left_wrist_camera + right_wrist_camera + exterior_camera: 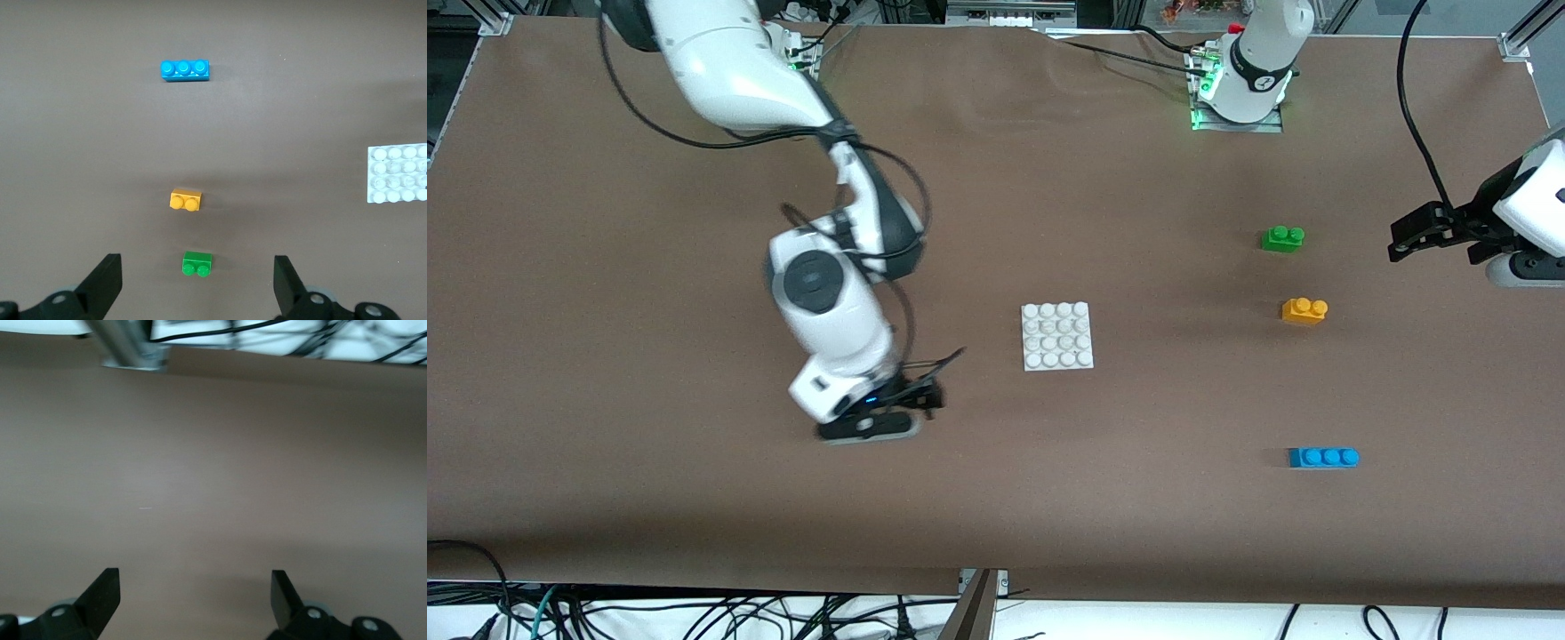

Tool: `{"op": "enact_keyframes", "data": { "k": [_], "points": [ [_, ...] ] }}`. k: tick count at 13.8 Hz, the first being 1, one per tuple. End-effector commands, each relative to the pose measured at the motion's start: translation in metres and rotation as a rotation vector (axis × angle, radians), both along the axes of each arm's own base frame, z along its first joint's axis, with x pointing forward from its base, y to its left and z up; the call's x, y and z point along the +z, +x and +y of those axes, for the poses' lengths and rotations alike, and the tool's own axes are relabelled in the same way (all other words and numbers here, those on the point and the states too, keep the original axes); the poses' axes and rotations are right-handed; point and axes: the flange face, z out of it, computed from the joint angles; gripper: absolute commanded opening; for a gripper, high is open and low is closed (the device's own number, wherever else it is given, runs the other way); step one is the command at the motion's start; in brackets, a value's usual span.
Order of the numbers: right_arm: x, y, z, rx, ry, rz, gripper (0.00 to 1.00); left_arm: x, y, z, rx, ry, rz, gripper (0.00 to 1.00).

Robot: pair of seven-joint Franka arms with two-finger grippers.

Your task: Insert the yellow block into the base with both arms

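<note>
1. Two arms, one per end of the brown table (649,293); each gripper has its fingers spread apart with nothing between them.
2. Left gripper (1405,238): in the air over the left arm's end of the table, fingers (107,277) wide apart. Its wrist view looks down on three bricks and one edge of the plate.
3. Right gripper (916,398): in the air over bare cloth toward the right arm's end, beside the plate and well apart from all bricks. Its fingers (103,590) are parted, and only bare table lies beneath them.
4. Yellow brick (1304,309): studs up, flat on the table, untouched. It lies near the left gripper, toward the middle of the table from it, and well apart from the right gripper.
5. White studded plate (1057,335): flat near the table's centre, between the right gripper and the yellow brick, touching neither.
6. Green brick (1282,238): the brick closest to the left gripper, farther from the front camera than the yellow one.
7. Blue brick (1323,457): the longest brick, nearest the front camera and farthest of the three from the left gripper.
</note>
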Motion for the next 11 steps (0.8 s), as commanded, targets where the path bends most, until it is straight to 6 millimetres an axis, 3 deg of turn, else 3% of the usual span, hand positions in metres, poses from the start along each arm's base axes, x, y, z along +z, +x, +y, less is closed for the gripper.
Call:
{"op": "enact_keyframes", "data": {
  "k": [1,2,4,6,9,11],
  "points": [
    [0.028,0.005,-0.042,0.021,-0.001,0.045,1.00,0.007,0.002,0.001,-0.001,-0.024,0.002,1.00],
    [0.041,0.007,-0.064,-0.001,-0.010,0.073,1.00,0.007,0.002,0.001,-0.001,-0.024,0.002,1.00],
    [0.061,0.003,-0.083,-0.007,-0.035,0.098,1.00,0.007,0.002,0.000,0.001,-0.026,0.002,1.00],
    [0.100,0.002,-0.130,-0.065,-0.025,0.096,1.00,0.006,0.002,0.001,0.001,-0.026,0.004,1.00],
    [0.166,-0.019,-0.206,-0.162,0.014,0.061,1.00,0.006,0.001,0.002,0.002,-0.024,0.007,1.00],
    [0.206,-0.044,-0.244,-0.209,0.031,0.032,1.00,0.005,0.000,0.001,0.001,-0.026,0.016,1.00]
  ]
}}
